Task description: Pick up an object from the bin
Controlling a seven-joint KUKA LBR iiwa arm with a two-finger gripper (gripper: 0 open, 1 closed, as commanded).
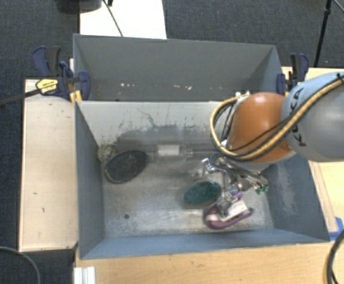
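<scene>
Grey bin [148, 212] floor below you, mostly bare, and your gripper [228, 195] sits low, just beside the teal round pad [200, 193] on the arm's side. A purple curved piece [224, 219] lies near the pad, toward the front wall; a dark oval brush [125, 165] rests well apart, opposite. Claw width: you cannot tell. This looks like the grasp approach. Next you'd need to settle on one thing and close cleanly.
</scene>
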